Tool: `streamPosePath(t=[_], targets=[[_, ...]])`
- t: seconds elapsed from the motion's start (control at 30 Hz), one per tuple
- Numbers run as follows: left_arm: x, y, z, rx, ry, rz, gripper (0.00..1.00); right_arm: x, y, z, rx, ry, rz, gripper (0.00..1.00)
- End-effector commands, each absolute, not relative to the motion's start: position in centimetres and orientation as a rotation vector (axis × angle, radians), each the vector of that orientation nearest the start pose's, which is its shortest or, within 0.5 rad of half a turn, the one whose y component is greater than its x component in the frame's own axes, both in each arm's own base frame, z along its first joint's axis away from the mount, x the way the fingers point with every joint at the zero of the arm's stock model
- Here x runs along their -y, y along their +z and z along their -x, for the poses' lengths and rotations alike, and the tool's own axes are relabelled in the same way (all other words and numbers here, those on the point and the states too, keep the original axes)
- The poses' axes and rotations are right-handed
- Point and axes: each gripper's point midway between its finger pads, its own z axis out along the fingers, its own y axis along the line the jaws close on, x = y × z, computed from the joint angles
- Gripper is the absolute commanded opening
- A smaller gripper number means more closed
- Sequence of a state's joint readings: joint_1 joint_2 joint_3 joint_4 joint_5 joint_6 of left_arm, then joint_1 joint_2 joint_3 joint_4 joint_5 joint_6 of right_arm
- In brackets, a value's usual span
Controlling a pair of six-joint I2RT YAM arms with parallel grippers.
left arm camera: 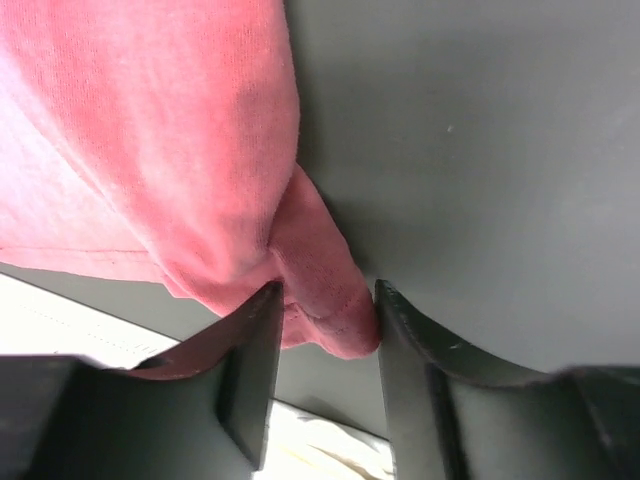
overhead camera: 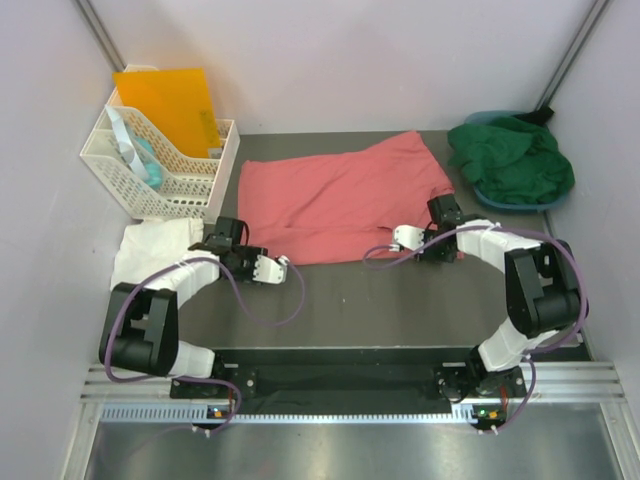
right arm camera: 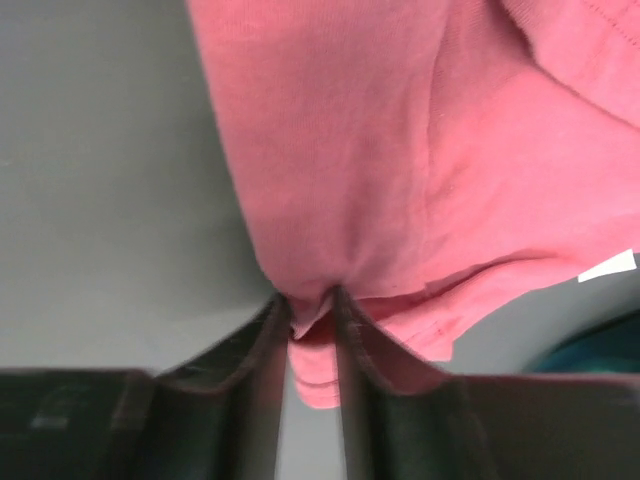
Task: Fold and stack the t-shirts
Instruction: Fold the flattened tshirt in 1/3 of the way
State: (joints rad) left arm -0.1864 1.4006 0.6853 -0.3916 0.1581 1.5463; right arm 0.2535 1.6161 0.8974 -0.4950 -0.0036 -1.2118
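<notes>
Nearest the camera, the two arms rise from their bases at the table's (overhead camera: 400, 300) near edge and bend inward, elbows out, forearms low over the dark surface. The left gripper (overhead camera: 232, 235) reaches the near-left corner of the salmon-pink t-shirt (overhead camera: 335, 200). The right gripper (overhead camera: 441, 208) is at the shirt's near-right corner.

In the left wrist view, the left gripper (left arm camera: 327, 300) has a rolled fold of the pink hem (left arm camera: 320, 290) between its jaws. The jaws stand about half apart, and the cloth fills the gap and touches both inner faces. In the right wrist view, the right gripper (right arm camera: 310, 305) is closed narrowly, pinching a thin bunch of pink cloth (right arm camera: 400, 150) that puckers up from the tips.

There are three t-shirts, one of each colour. The pink one lies spread in the middle of the table, wrinkled, and both grippers hold it at its near edge. The white t-shirt (overhead camera: 150, 250) lies folded flat at the left, just beside the left forearm. The dark green t-shirt (overhead camera: 510, 160) is heaped in one blue tub (overhead camera: 478, 186) at the far right, just beyond the right gripper.

Farther back on the left stands one white lattice basket (overhead camera: 120, 175), just beyond the white shirt. One orange folder (overhead camera: 170, 100) stands upright in it.
</notes>
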Motion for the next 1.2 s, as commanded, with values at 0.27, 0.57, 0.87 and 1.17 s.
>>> streamPosePath(t=[0.27,0.57,0.87,1.17], targets=[[4.3,4.6,-33.3,2.283,-0.429,2.758,0.00,-4.4,1.8,-33.9,-2.072,-0.278,1.893,0.00],[3.4,4.8,-32.7,2.184,-0.451,2.754,0.00,-1.9,2.6,-33.9,-2.078,-0.347,1.919,0.00],[2.8,4.5,-30.6,1.976,-0.345,2.790,0.00,-0.1,2.7,-34.1,-2.101,-0.376,1.922,0.00],[2.9,6.6,-29.4,1.984,-0.270,2.771,0.83,-0.6,3.5,-33.4,-2.091,-0.308,1.968,0.43]])
